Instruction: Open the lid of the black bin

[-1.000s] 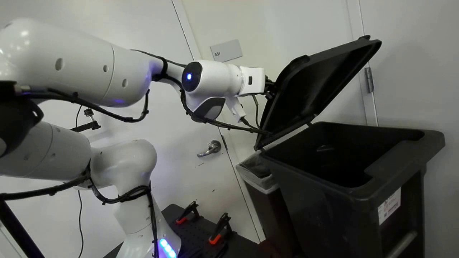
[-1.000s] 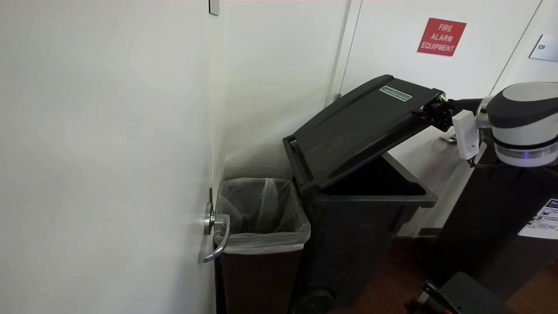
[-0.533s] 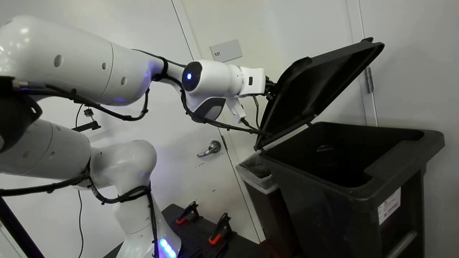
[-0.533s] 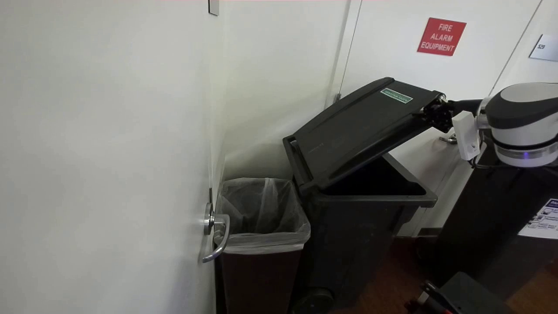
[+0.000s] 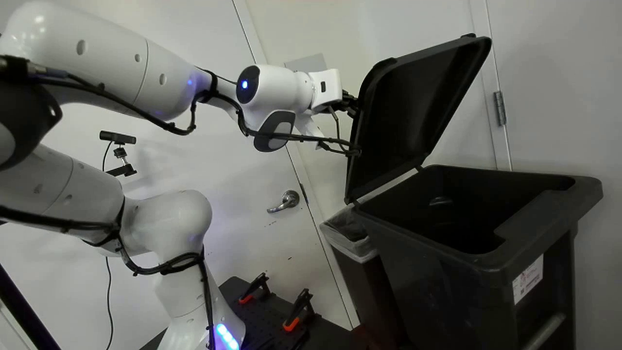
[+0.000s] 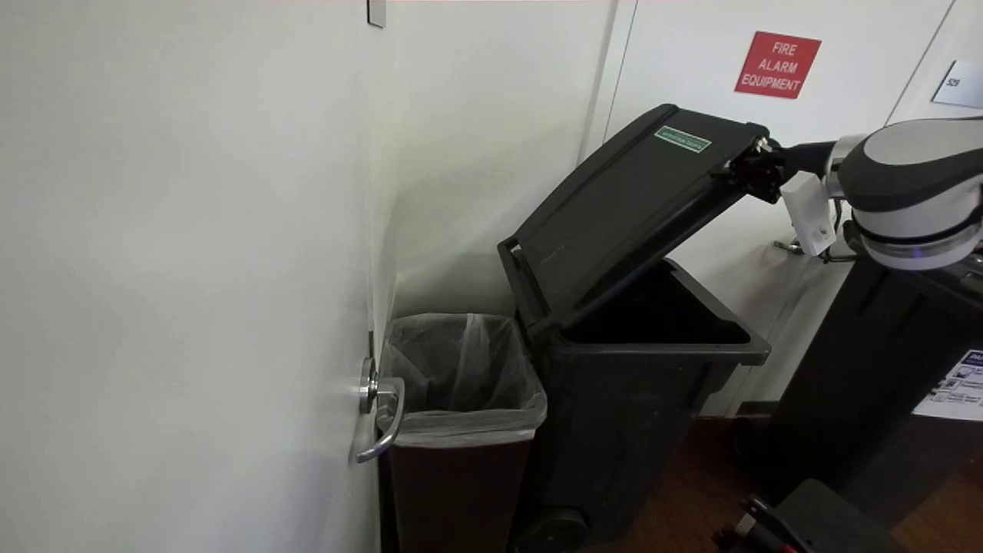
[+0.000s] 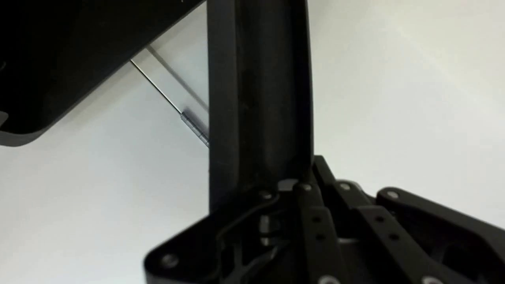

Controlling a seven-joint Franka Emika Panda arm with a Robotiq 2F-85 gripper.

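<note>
Lid [image 6: 630,207] raised | sticker [image 6: 683,139] only in an exterior view | fingers [image 7: 324,171] pinching lid edge

In an exterior view the white arm [image 5: 167,214] rises from its base [image 5: 187,324] at the bottom of the frame, left of centre, and folds back toward the left edge. Its forearm [image 5: 114,70] slopes down across the upper left to the wrist [image 5: 284,90], upper centre, which points right; a blue light [image 5: 245,84] glows there. A black cable [image 5: 172,128] sags below the forearm. In the wrist view the gripper [image 7: 313,173] fills the lower right, its jaws close together, pointing up the frame.
</note>
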